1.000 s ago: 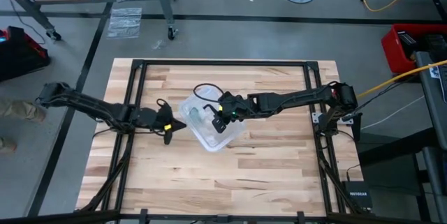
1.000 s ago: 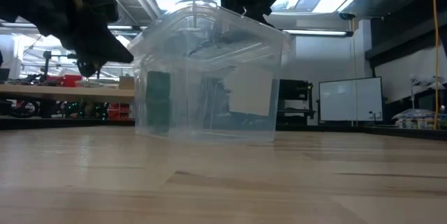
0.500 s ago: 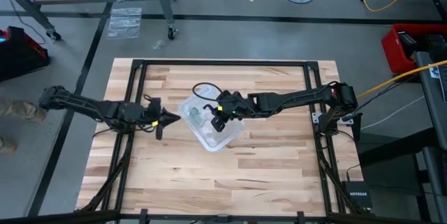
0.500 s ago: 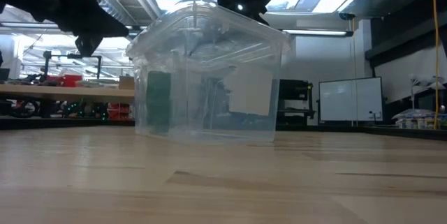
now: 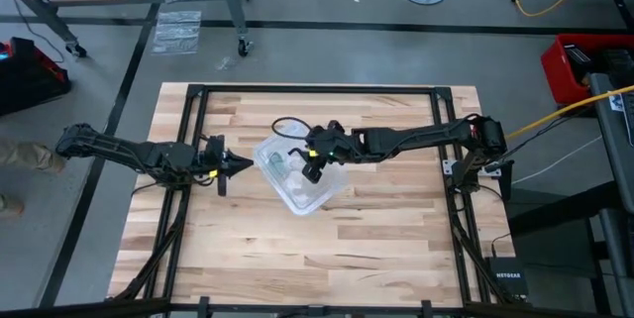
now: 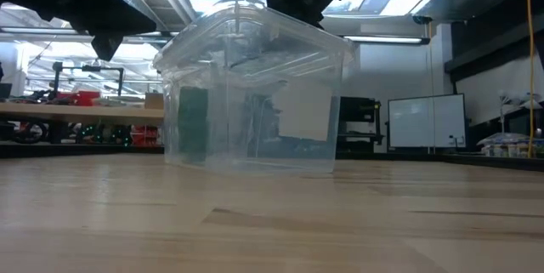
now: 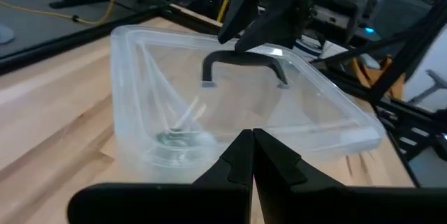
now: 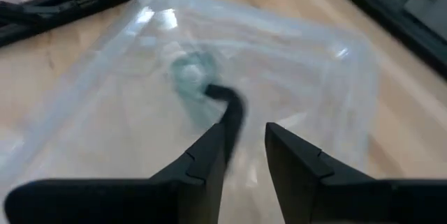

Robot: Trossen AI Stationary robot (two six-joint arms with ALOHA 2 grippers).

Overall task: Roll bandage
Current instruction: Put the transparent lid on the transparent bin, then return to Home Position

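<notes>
Right gripper [image 5: 311, 171], fingers parted and empty, hovers over the clear box [image 5: 327, 197] mid-tabletop; left gripper [image 5: 250, 166] closed beside it.

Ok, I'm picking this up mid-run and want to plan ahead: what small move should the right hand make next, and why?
Probably draw the right hand back, away from the lidded clear box with the green bandage at its bottom. It hangs over the box with its fingers apart and nothing between them, and the bandage lies loose below. The left hand waits shut beside the box.
</notes>
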